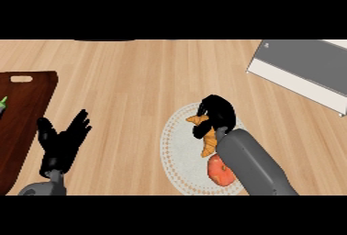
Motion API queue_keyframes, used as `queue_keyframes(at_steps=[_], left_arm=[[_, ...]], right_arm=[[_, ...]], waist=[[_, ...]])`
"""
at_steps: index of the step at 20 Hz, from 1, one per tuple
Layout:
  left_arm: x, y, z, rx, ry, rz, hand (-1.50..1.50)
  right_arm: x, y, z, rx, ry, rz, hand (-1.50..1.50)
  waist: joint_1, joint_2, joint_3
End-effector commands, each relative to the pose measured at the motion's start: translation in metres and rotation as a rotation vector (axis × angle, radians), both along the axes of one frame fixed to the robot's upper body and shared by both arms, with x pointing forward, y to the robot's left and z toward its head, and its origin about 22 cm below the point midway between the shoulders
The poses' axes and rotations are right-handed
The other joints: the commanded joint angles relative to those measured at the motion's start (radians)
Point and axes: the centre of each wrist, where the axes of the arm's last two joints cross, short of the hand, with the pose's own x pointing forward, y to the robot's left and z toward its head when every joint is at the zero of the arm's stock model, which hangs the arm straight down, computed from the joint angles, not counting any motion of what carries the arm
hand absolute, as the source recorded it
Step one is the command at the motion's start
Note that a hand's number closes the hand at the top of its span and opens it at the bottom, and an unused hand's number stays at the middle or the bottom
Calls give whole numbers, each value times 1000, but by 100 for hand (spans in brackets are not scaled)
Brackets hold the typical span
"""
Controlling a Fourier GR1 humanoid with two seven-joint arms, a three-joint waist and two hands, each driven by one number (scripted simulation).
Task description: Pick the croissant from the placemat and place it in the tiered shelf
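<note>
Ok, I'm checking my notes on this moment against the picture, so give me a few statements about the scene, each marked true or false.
1. The right hand is curled over the croissant on the placemat. True.
2. The croissant already lies in the tiered shelf. False: it is on the placemat, and the shelf stands apart at the upper right.
3. The left hand is open, fingers up, at the lower left. True.
4. A red-orange fruit sits on the cutting board. False: it sits on the placemat beside the croissant.
</note>
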Motion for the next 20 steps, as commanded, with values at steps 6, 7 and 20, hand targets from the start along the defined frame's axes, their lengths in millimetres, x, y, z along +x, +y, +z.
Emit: queue_keyframes(at_steps=[6,7,20], left_arm=[[-4,3,2,2,20,8,0],[1,1,-2,20,41,7,0],[-2,11,2,1,23,23,0]], right_arm=[[28,-53,84,48,-240,-152,150],[31,-50,93,37,-295,-173,150],[-17,-69,282,-54,-599,-388,150]], waist=[[-14,-2,-1],[-16,0,-1],[-21,-2,-1]])
